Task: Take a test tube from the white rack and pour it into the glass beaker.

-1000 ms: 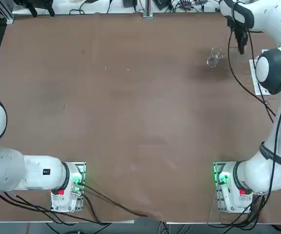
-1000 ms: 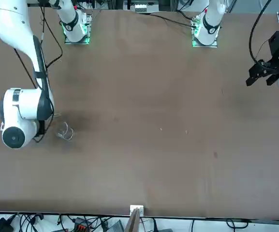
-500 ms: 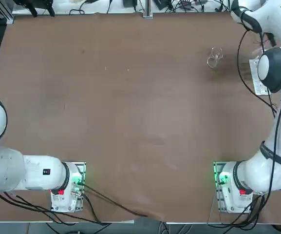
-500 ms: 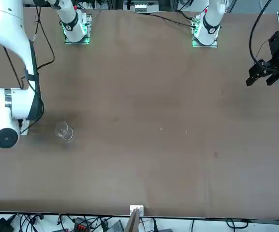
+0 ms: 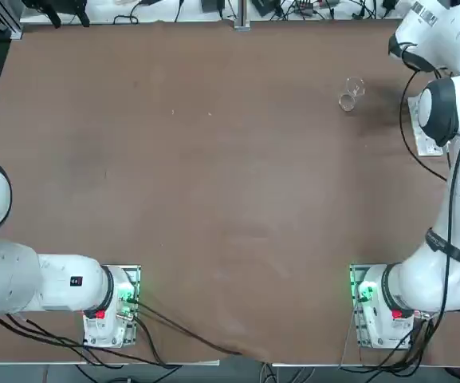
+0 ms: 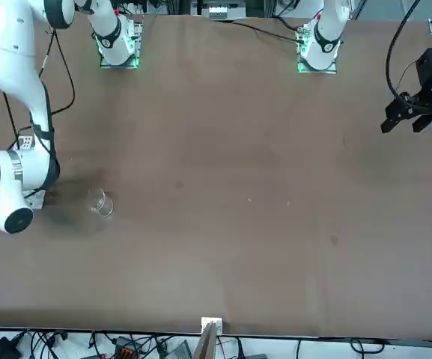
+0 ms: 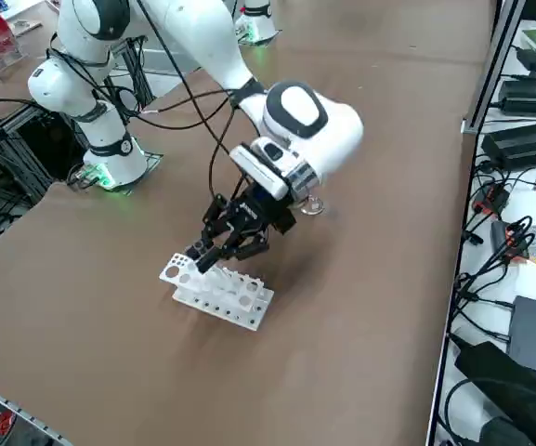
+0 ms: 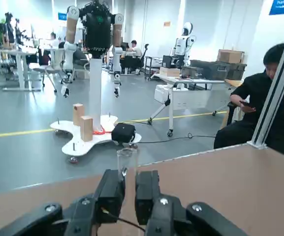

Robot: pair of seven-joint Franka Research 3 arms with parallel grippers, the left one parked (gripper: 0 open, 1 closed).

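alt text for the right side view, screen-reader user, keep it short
The right gripper hangs tilted just above one end of the white rack on a brown table. The glass beaker stands farther back, mostly hidden behind the white arm.

- Grey floor (image 8: 28,147) runs back, crossed by a yellow line (image 8: 18,132).
- Desks (image 8: 14,56) and crates (image 8: 213,69) stand along the bright far side.
- A seated person (image 8: 257,105) in black, near the table (image 7: 388,177).
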